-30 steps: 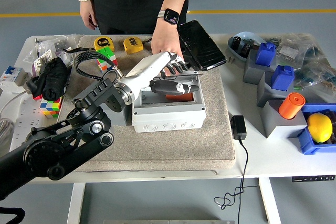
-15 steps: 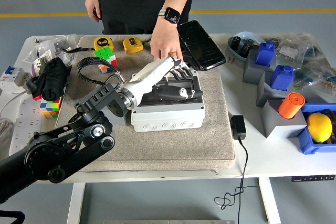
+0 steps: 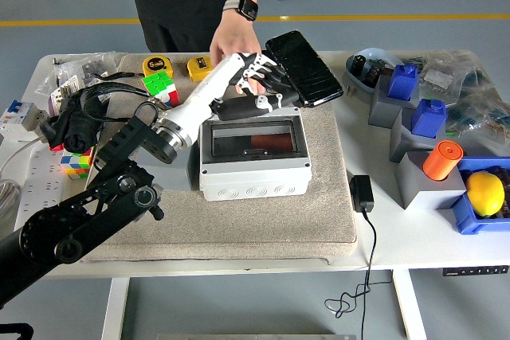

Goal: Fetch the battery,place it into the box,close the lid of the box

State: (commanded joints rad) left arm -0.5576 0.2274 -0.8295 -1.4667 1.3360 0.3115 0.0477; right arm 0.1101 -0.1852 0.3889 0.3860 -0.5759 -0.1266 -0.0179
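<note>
The black-fingered left robot hand [image 3: 259,85] hovers with fingers loosely spread, grasping nothing, just beyond the grey plastic box [image 3: 253,157], touching a person's hand [image 3: 235,41].

Two tape measures [image 3: 158,65] [image 3: 200,67], two cubes [image 3: 162,87] [image 3: 76,161], one box [image 3: 253,157].

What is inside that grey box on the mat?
Through the grey box's dark see-through lid, something reddish-orange shows, maybe the battery. The rest is too dark to tell.
</note>
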